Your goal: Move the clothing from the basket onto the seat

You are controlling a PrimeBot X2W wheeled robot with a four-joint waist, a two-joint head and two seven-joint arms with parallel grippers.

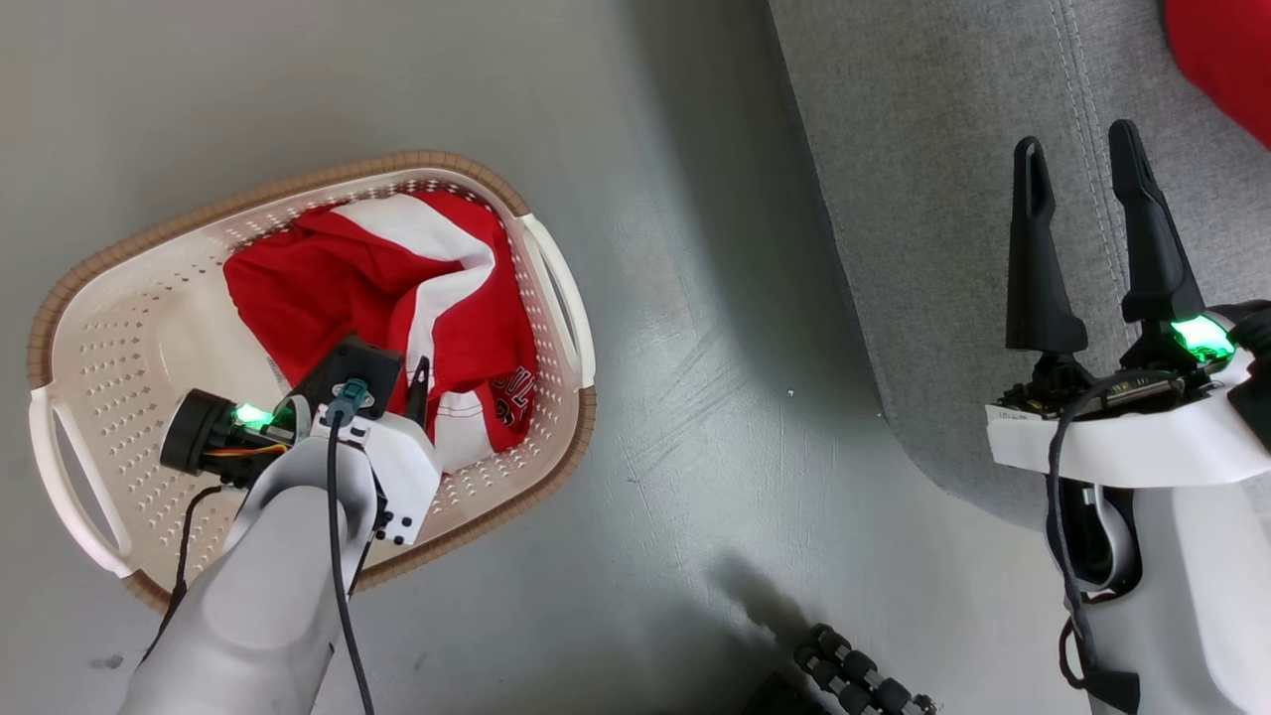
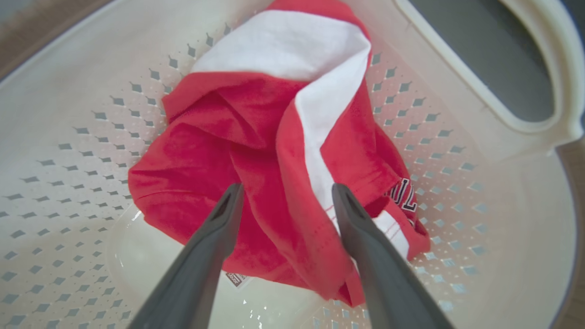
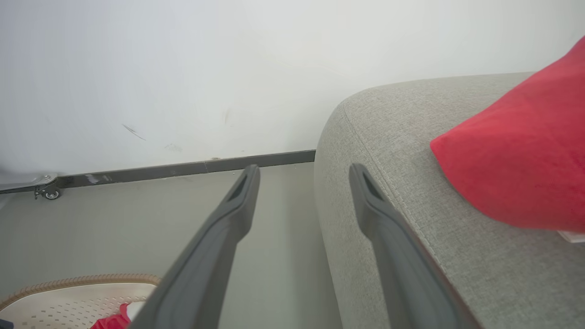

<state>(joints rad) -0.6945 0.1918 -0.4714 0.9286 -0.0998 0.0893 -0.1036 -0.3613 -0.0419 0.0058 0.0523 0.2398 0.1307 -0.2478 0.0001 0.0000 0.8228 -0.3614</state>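
A crumpled red and white piece of clothing (image 1: 397,288) lies in the cream basket (image 1: 119,397) on the floor at the left. My left gripper (image 2: 288,189) reaches down into the basket and stands open, its fingertips (image 2: 231,201) close above the red clothing (image 2: 256,151) with nothing between them. To the right, my right gripper (image 1: 1077,141) is open and empty over the edge of the grey seat (image 1: 923,228). Another red garment (image 1: 1226,60) lies on the seat at the far right; the right wrist view shows this garment (image 3: 516,164) beside the fingers.
Grey floor (image 1: 695,417) separates the basket from the seat. A black ribbed object (image 1: 854,680) lies at the bottom edge. A white wall with a dark baseboard (image 3: 183,169) and a small caster (image 3: 48,193) stand beyond the seat.
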